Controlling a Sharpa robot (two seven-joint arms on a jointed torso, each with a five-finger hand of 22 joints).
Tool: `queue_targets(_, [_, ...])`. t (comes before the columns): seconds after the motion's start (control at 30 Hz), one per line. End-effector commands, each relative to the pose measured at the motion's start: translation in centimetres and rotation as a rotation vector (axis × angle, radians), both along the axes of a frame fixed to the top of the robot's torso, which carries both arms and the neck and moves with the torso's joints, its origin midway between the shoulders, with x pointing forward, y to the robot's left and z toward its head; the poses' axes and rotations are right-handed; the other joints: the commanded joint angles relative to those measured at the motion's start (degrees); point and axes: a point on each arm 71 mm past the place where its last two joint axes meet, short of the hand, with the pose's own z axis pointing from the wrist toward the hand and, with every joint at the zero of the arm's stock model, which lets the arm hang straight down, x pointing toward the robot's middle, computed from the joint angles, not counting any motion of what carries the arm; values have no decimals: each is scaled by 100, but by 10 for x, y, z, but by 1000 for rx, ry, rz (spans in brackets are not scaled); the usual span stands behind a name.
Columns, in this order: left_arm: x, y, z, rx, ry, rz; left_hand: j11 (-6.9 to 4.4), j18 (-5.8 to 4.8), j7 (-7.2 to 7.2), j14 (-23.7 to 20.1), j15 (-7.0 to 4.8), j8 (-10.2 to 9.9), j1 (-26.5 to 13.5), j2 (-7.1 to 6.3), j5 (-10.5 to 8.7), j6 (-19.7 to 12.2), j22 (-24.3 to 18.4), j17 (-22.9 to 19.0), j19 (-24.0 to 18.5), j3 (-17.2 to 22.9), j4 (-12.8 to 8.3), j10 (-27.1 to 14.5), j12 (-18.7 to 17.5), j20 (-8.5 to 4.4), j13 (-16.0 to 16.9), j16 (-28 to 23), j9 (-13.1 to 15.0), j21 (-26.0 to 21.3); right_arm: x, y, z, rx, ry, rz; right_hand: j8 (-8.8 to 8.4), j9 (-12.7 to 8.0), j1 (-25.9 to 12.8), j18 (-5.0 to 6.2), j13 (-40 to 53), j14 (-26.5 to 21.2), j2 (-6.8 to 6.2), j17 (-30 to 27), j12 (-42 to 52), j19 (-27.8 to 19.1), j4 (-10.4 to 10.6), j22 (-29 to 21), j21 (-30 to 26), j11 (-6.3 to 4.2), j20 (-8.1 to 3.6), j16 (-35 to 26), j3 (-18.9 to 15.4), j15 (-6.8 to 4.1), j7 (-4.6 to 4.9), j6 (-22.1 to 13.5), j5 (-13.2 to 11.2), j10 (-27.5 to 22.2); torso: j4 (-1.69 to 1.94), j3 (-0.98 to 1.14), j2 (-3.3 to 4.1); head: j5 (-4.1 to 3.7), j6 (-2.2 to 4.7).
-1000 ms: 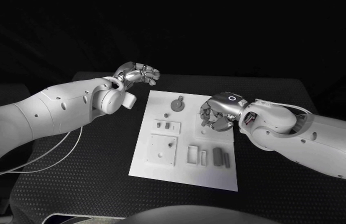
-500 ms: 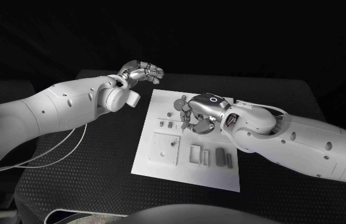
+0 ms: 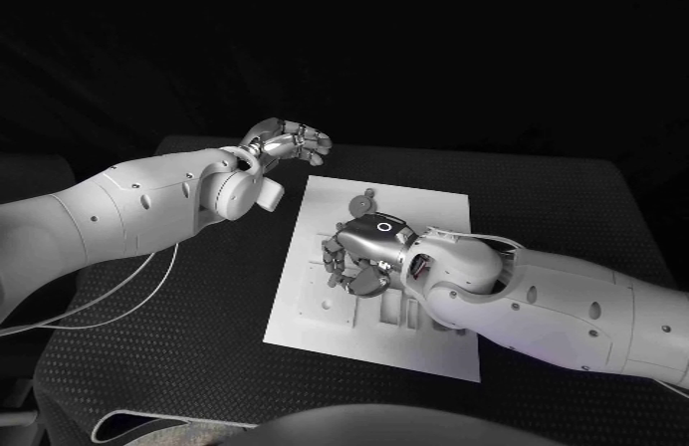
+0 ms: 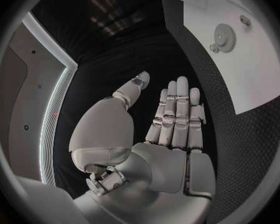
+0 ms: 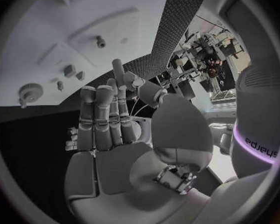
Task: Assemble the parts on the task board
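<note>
Progress came from my right hand (image 3: 362, 257): over the last second it slid from the task board's (image 3: 431, 207) right side to its middle, fingers closed, holding a part. Left hand (image 3: 288, 143) stayed open beyond the counter's (image 3: 560, 207) far-left board corner; gear (image 3: 357, 206) lay untouched.

Right hand (image 3: 366, 257) and forearm cover the board's (image 3: 431, 212) middle and near right part; parts there hidden. Board's far edge cut off in left wrist view.

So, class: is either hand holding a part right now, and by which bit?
The right hand: it holds a small cylindrical part between thumb and fingertips; the left hand has nothing in it.
</note>
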Motion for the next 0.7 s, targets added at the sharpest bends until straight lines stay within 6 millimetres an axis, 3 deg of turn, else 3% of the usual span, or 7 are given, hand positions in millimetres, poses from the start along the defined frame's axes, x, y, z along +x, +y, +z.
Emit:
queue_targets(0.03, [0,-4,2,-16,-8,-15,24,56,3,37,5,15,-19,15,-22,-36,8,7,17,-9,32,17,-28,19,-7,-32,-5,-19,-1,2,-5,-27,-17,7,18,95,-26,78,0,-15,42,7,5,3,8,106,34,-43,-24,21,27,-37,-9,26,12,67,10,5,2,23,-26])
queue_targets(0.13, [0,-4,1,-15,-8,-14,24,56,3,37,6,15,-19,16,-22,-36,9,9,17,-9,33,17,-28,19,-7,-33,-5,-19,-4,6,-8,-34,-19,20,18,97,-27,78,1,-16,45,7,4,2,7,106,36,-42,-25,22,27,-36,-8,25,12,66,14,-2,-3,30,-38])
queue_targets(0.47, [0,-10,1,-19,-5,-26,23,55,2,37,6,18,-20,16,-21,-35,10,16,17,-11,33,19,-28,20,-7,-39,-5,-22,-8,12,-25,-63,-3,30,15,105,-33,78,7,-22,56,8,-3,-5,5,107,42,-41,-25,26,25,-35,-7,18,12,63,16,4,-1,35,-75])
queue_targets(0.7, [0,-10,1,-20,-2,-26,23,54,2,37,7,21,-28,29,-18,-36,12,26,18,-10,44,21,-28,21,-8,-47,-6,-25,-9,13,-29,-74,-15,35,14,108,-32,78,10,-25,59,8,-6,-8,3,107,44,-40,-25,28,26,-34,-6,16,12,62,-6,10,-2,59,-85])
